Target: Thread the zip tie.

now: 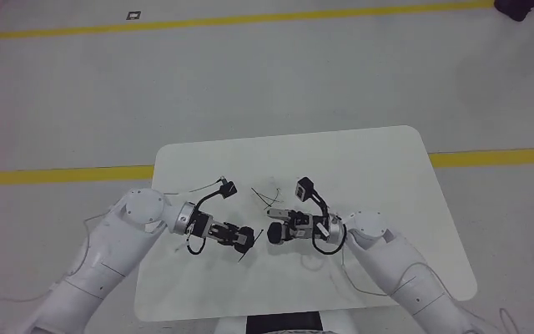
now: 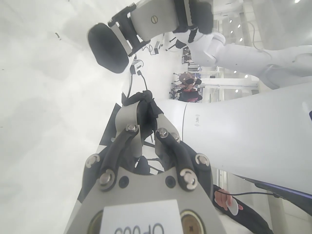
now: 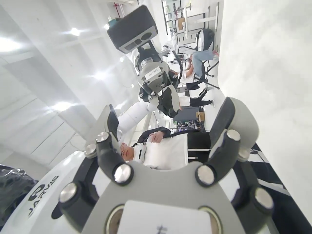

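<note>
My left gripper [image 1: 248, 240] hovers over the front middle of the white table [image 1: 375, 159]. It is shut on a thin black zip tie [image 1: 258, 236] that sticks out past its fingertips. In the left wrist view its black pads [image 2: 146, 105] press together. Facing it a short gap away, my right gripper [image 1: 272, 225] stands open with nothing between its fingers. It shows from the front in the left wrist view [image 2: 154, 32], its two pads spread wide. In the right wrist view the right gripper [image 3: 168, 120] frames the left gripper [image 3: 170, 105] beyond it.
Loose black zip ties [image 1: 267, 198] lie on the table just behind the two grippers. The rest of the tabletop is bare white, with its front edge [image 1: 250, 316] close below the arms. Yellow floor lines run beyond the table.
</note>
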Robot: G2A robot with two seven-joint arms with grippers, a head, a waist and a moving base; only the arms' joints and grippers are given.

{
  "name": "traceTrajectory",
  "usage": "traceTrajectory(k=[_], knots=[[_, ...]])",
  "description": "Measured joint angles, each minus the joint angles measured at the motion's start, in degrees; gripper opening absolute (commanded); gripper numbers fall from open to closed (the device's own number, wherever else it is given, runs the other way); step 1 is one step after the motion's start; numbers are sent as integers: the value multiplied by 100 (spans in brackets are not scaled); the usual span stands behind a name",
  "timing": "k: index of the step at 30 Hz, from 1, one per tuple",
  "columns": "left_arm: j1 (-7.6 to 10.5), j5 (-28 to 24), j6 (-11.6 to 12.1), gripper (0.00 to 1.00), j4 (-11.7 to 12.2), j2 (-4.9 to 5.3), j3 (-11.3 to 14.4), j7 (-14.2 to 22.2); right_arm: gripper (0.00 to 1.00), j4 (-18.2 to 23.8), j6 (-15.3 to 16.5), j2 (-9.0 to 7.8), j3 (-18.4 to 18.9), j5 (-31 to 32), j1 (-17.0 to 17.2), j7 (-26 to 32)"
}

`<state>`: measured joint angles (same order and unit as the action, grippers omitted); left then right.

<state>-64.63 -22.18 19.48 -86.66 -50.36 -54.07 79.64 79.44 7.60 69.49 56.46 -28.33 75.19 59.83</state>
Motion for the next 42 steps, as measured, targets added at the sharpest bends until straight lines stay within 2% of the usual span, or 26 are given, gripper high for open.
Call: traceTrajectory(k=[6, 11, 16, 23, 28, 30, 31, 34, 38, 42], knots=[[-54, -44, -1, 0, 15, -6, 34, -149, 100, 0, 2, -1, 3, 8, 0, -7], [-97, -124, 0, 0, 117, 9, -41, 2, 100, 97, 18, -3, -6, -11, 68, -99], [-158, -114, 0, 0, 204, 6, -52, 0, 100, 129, 79, -10, 0, -110, 96, 29], [-193, -67, 0, 0, 80, 11, -36, 0, 100, 159, 59, -5, -18, -117, 118, -41], [-193, -63, 0, 0, 78, 13, -37, 0, 100, 101, -59, 9, -99, -125, 95, -162], [-193, -63, 0, 0, 78, 13, -37, 0, 74, 25, -38, 14, -128, -128, 63, -123], [-192, -63, 0, 0, 78, 12, -37, 0, 51, -8, -20, 16, -141, -135, 48, -80], [-192, -63, 0, 0, 78, 12, -37, 0, 45, -139, 71, 25, -182, -246, -4, 135], [-192, -63, 0, 0, 78, 12, -37, 0, 28, -291, 186, 47, -263, -305, -92, 297], [-192, -63, 0, 0, 78, 12, -37, 0, 25, -413, 276, 66, -347, -269, -179, 388]])
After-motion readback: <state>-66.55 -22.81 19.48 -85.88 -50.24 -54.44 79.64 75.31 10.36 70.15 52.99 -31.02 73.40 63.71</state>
